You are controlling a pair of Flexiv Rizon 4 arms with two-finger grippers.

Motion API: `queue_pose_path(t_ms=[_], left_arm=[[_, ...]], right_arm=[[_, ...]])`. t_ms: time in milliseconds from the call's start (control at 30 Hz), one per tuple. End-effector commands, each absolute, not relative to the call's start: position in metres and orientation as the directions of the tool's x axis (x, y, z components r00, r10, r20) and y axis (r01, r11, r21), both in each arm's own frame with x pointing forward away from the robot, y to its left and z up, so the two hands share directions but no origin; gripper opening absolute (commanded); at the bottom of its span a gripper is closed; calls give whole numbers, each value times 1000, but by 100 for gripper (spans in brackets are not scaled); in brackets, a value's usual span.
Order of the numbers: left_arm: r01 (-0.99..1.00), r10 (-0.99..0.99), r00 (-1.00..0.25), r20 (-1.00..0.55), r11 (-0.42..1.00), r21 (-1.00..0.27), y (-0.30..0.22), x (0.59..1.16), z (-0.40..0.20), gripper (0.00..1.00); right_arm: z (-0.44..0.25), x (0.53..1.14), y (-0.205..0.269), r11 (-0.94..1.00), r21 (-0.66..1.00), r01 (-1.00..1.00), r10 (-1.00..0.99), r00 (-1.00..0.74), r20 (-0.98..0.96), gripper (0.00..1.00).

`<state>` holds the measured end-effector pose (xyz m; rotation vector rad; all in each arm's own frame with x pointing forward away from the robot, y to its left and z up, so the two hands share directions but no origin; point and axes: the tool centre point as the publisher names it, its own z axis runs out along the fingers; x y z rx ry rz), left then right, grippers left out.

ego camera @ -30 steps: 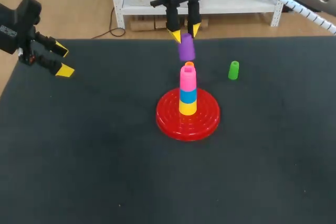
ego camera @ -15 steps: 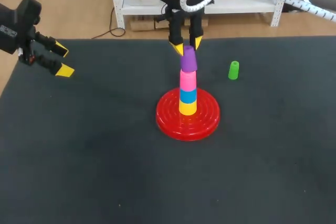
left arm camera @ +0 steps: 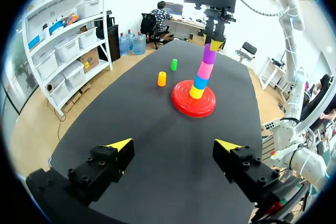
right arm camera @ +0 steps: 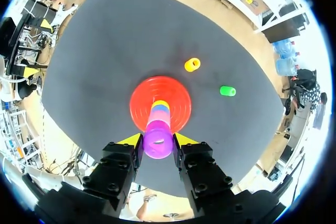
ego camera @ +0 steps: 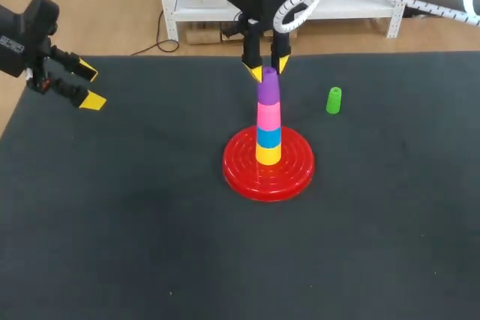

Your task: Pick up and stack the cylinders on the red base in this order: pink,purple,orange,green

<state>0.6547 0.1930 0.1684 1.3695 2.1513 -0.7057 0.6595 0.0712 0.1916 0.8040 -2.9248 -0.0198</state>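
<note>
Where orange cylinder (right arm camera: 192, 64) stands, green cylinder (right arm camera: 227, 91) stands near.

A dark grey, cloth-covered table (ego camera: 112, 222) spans the view. Near the table's middle stands a yellow plastic cylinder (ego camera: 268, 155), with a blue plastic cylinder (ego camera: 268, 137) directly atop it (both upright, touching).

Base (ego camera: 296, 174) sits on the table (ego camera: 150, 222), a bit past its middle toward the far edge. Stack (ego camera: 268, 136) of four cylinders stands upright on the base's centre. Top cylinder (ego camera: 268, 89) is between both fingers of my right gripper (ego camera: 266, 70), touched from two sides, with the gripper right above the stack. First loose cylinder (left arm camera: 161, 78) sits on the table just behind the base, toward the far edge. Second loose cylinder (ego camera: 334, 100) sits to its right, apart from the base. My left gripper (ego camera: 90, 86) hangs over the table's far left corner, fingers apart, nothing between.
</note>
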Motion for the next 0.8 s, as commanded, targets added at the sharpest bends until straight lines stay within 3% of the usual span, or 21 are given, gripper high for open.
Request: queue_pose_path(t_ms=[33,800], left_arm=[[918,663,-375,-648,363,-160,193,654,168,100],[918,663,-375,-648,363,-160,193,654,168,100]], right_arm=[[191,655,67,862,43,-505,-504,-863,-41,0],[181,647,67,856,24,-516,-516,-857,-8,0]])
